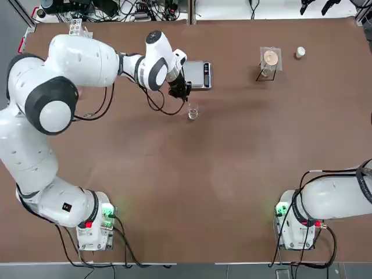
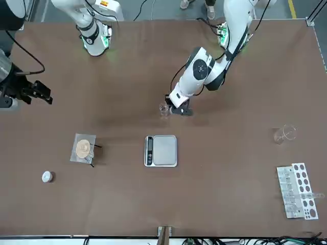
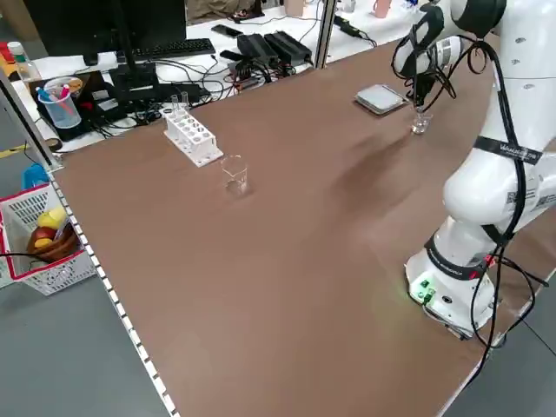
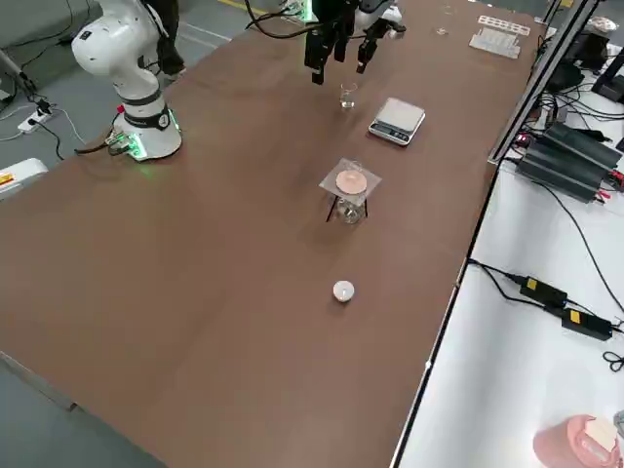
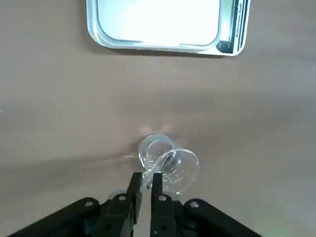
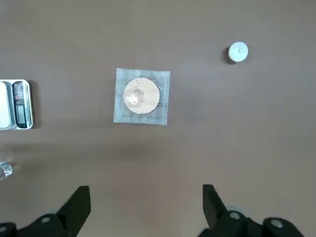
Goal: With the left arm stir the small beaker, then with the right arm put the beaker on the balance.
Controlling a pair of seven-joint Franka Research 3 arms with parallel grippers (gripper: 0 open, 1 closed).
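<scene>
The small beaker (image 1: 192, 113) (image 2: 164, 108) (image 5: 168, 165) is a tiny clear glass standing on the brown table, just on the robot's side of the balance (image 1: 196, 74) (image 2: 161, 150) (image 5: 163, 24). My left gripper (image 1: 180, 90) (image 5: 146, 180) hangs right over the beaker, slightly open. The balance's metal plate is bare. My right gripper (image 6: 145, 207) (image 2: 30, 92) is open and holds nothing, high above the table's right side, far from the beaker.
A wire-gauze stand with a round dish (image 1: 269, 58) (image 6: 142, 96) and a small white cap (image 1: 300, 52) sit at the far right. A wider glass beaker (image 2: 284, 134) and a white test-tube rack (image 2: 296, 190) stand at the far left.
</scene>
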